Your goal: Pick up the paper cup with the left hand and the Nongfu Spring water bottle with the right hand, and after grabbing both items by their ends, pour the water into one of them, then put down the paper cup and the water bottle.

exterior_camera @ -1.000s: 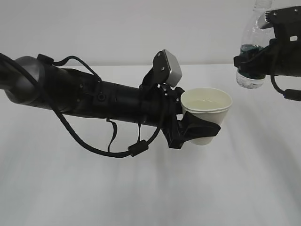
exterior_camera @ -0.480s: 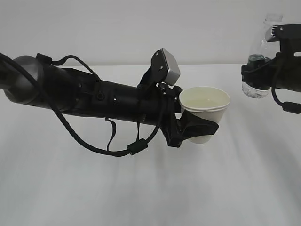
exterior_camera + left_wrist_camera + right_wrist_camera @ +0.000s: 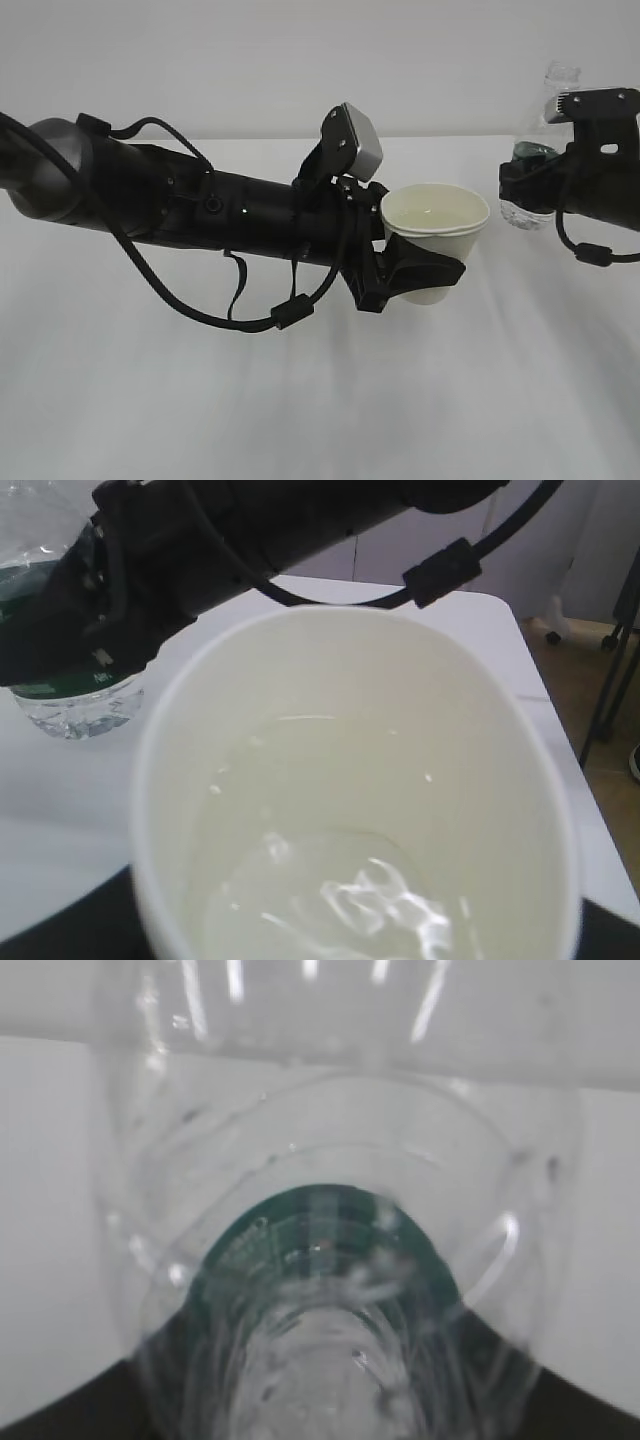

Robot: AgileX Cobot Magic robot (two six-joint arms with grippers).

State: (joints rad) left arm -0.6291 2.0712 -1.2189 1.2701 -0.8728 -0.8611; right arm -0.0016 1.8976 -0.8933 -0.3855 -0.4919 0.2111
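Landmark for all positions: the cup (image 3: 436,240).

The cup is upright and held clear above the white table (image 3: 320,400). The left hand (image 3: 412,268) clamps its fingers (image 3: 425,272) around the cup's lower wall, pinching it from both sides. The rim is pressed slightly out of round. In the left wrist view the cup (image 3: 350,780) fills the picture, and water (image 3: 340,900) lies in its bottom, clear, with bright glints on the surface.

Behind the cup, on the side away from the bottle, runs the thick left arm (image 3: 190,205), with a grey block (image 3: 360,142) just above and beside the rim and a cable (image 3: 230,310) looping beneath.

The bottle (image 3: 535,150) stands well apart from the cup, on the opposite side from the left arm, roughly upright with its open neck higher than the cup's rim. It too is off the table. The right hand (image 3: 535,185) is closed on the bottle at its green label (image 3: 528,152); the bottle's clear base shows below the grip. The right wrist view looks along the bottle (image 3: 330,1260), with the label seen through the ribbed plastic. How much water is left in it cannot be told.
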